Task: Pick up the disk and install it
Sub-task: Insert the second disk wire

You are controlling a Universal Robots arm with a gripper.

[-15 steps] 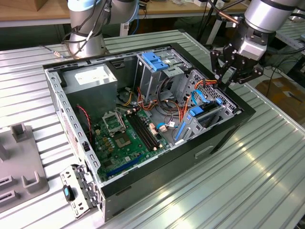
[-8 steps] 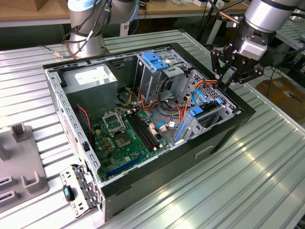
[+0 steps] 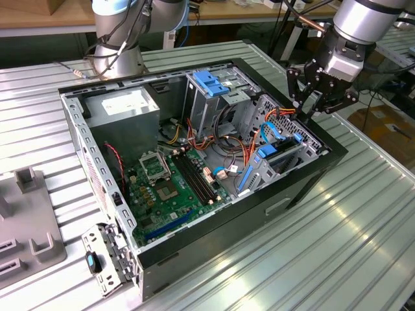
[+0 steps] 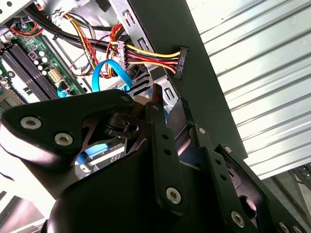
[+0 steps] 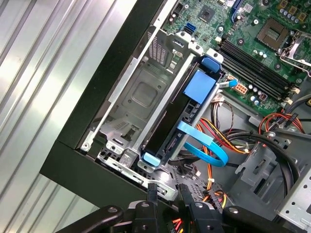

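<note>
The disk [image 3: 277, 159], a grey drive in a bright blue carrier, sits on edge in the drive bay at the corner of the open computer case [image 3: 194, 233] on the exterior view's right. In the first wrist view the disk [image 5: 199, 88] lies along the bay's metal wall, with a blue flat cable looping at its end. My gripper [image 3: 312, 110] hangs just above and beyond that corner, apart from the disk. In both wrist views the gripper [image 5: 167, 192] [image 4: 170, 99] is open by a narrow gap with nothing between its fingers.
Inside the case are a green motherboard [image 3: 172, 184], a power supply [image 3: 123, 107], a tall grey cage with a blue bracket [image 3: 211, 83] and bundles of orange and yellow wires [image 4: 146, 53]. Grey fixtures [image 3: 26, 214] stand on the ribbed metal table [image 3: 337, 246]. A second arm's base [image 3: 120, 58] is behind.
</note>
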